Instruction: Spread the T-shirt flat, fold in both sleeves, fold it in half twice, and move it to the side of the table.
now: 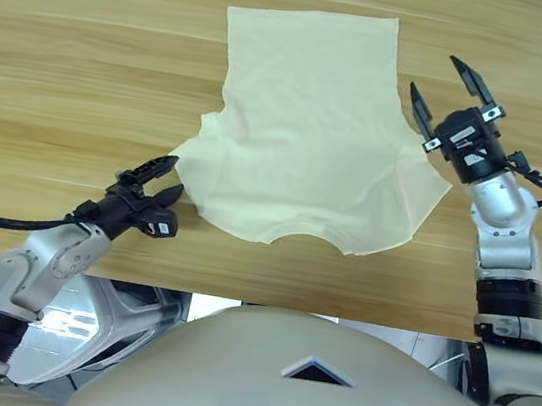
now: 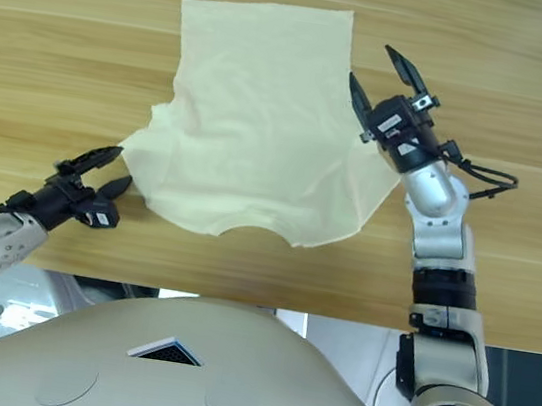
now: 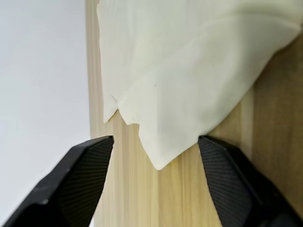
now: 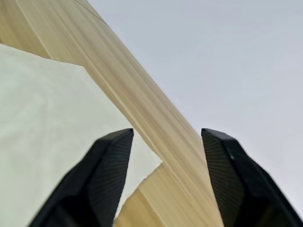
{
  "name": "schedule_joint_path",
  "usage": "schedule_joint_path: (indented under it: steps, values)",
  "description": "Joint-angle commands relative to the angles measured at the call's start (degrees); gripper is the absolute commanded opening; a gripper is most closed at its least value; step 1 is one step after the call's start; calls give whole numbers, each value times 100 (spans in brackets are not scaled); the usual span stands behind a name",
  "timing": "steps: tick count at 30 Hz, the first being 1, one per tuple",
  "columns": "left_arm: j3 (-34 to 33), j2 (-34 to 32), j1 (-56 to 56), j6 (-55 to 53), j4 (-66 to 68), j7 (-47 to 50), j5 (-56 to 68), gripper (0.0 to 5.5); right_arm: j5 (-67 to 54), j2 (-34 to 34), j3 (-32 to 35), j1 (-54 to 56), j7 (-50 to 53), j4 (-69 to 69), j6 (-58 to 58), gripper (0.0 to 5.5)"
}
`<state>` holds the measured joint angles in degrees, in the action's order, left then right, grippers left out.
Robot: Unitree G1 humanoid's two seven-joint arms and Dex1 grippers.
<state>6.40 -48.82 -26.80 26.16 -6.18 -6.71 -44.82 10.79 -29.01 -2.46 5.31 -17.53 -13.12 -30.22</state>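
From the left eye view, the pale yellow T-shirt [image 1: 312,128] lay front-down or front-up, I could not tell which, on the wooden surface [image 1: 92,37], with its neck opening toward the robot and its straight hem at the far end. The body was mostly smooth, while the left sleeve [image 1: 196,150] was somewhat bunched and the right sleeve [image 1: 422,189] lay spread outward. The left gripper [image 1: 176,176] sat low by the near edge of the surface, fingers apart, with its tips just beside the left sleeve. The right gripper [image 1: 434,72] was beside the shirt's right edge, beyond the right sleeve, with its fingers wide apart and holding nothing. The right eye view gave the same layout, with the T-shirt [image 2: 262,121] between the left gripper [image 2: 125,165] and the right gripper [image 2: 371,62]. In the left wrist view, the left gripper [image 3: 155,138] had its two dark fingers spread, and a corner of the T-shirt [image 3: 189,71] reached down between them without being pinched, lying on the surface [image 3: 132,198]. In the right wrist view, the right gripper [image 4: 167,130] was likewise spread, with a corner of the T-shirt [image 4: 47,118] beyond one finger and the surface [image 4: 118,71] running past it.
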Motion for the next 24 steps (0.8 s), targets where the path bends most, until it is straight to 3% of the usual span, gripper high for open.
schedule_joint_path:
  steps: [1,21,24]
  values:
    - [242,-83,88,-239,285,-485,-183,334,4,-113,145,-153,64,69,-41,265]
    - [878,-81,1180,-177,1068,-335,-378,334,74,-32,195,-209,315,-131,-161,265]
    - [924,-95,1199,-162,1072,-392,-324,284,46,-63,234,-241,314,-107,-155,265]
